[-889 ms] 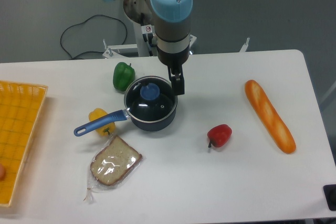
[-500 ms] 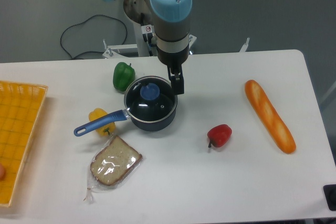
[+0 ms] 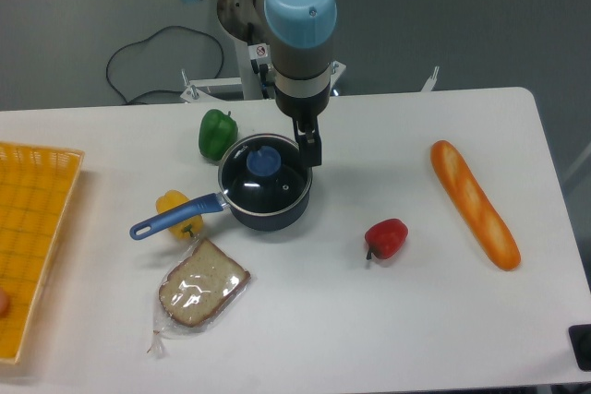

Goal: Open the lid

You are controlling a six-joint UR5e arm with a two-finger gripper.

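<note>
Round dark see-through lid with blue knob: seated on dark blue saucepan, toward worktop rear edge. Black fingers positioned just beside its rear-right rim; spread cannot be told.

The claw hangs beside the lid.

The lid sits on the saucepan, bread in front.

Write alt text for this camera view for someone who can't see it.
A robot arm's gripper hangs at the right edge of a blue saucepan, whose lid is on. Around it on the white table lie three peppers, wrapped bread, a baguette and a yellow tray.
</note>
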